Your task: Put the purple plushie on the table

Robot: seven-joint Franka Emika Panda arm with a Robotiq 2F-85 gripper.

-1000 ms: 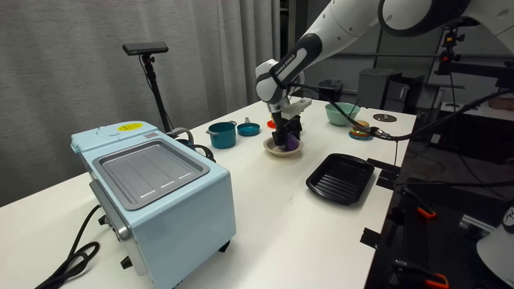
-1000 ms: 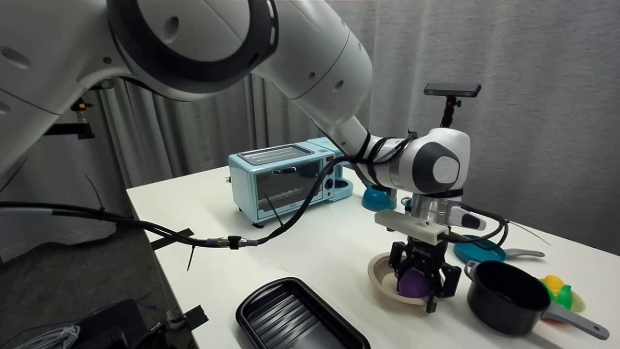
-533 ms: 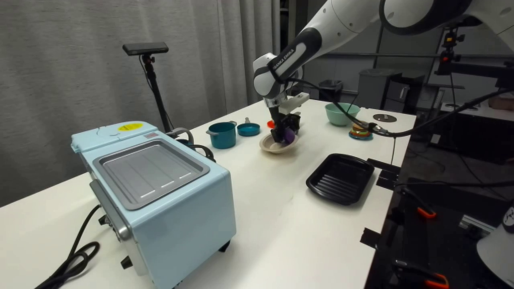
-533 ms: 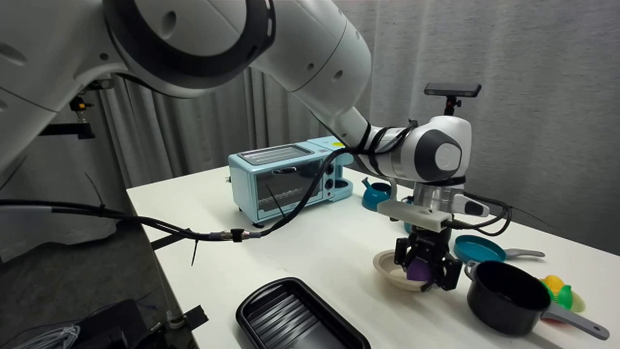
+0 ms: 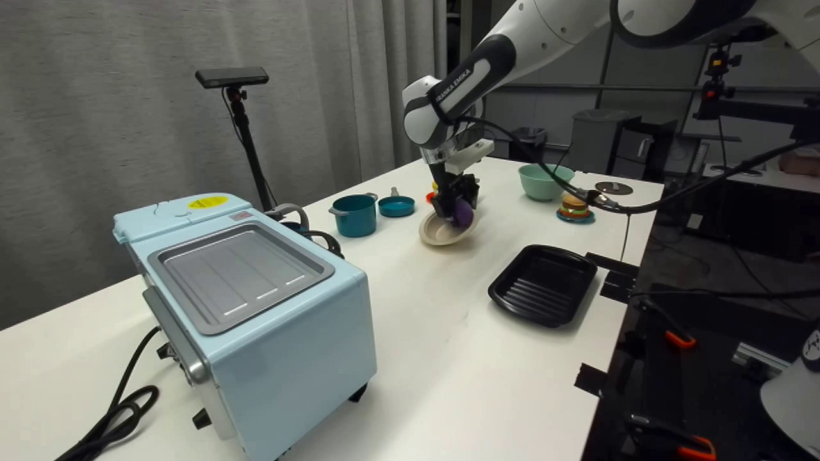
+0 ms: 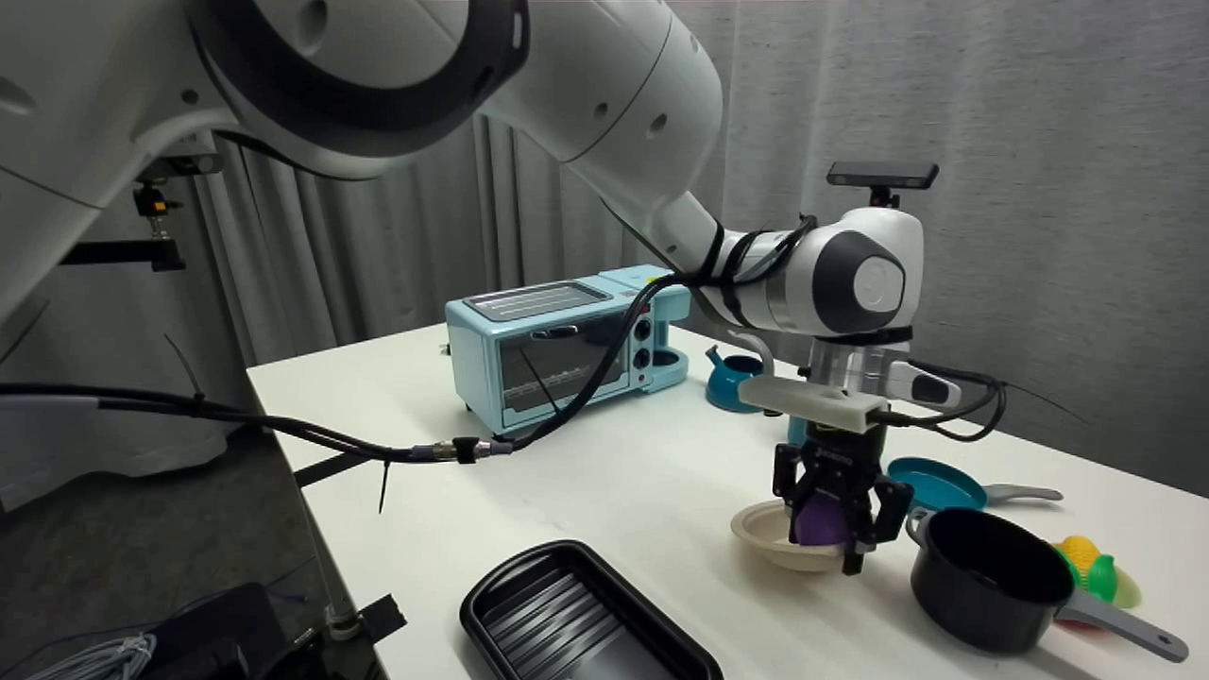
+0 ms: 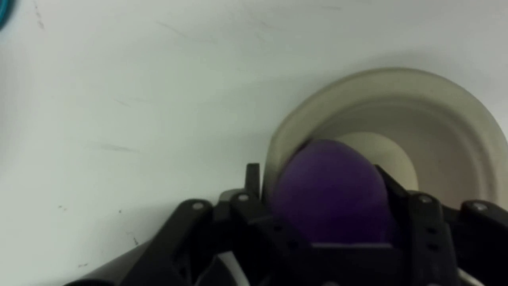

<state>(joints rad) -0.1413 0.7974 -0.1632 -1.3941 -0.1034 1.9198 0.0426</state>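
In an exterior view the camera looks along the long white counter [image 5: 442,358], a pale-blue boxy oven [image 5: 275,333] close at lower left. In an exterior view the camera faces that oven from afar, past a white jointed arm [image 6: 604,94] at upper left. Both share a black ridged tray [image 5: 543,282]. The wrist view looks down near a roundish purple plushie [image 7: 331,190].

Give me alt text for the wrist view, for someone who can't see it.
A purple plushie is held in a black tool, one finger inside a pale bowl, the other outside its rim. A smudged white table lies underneath.
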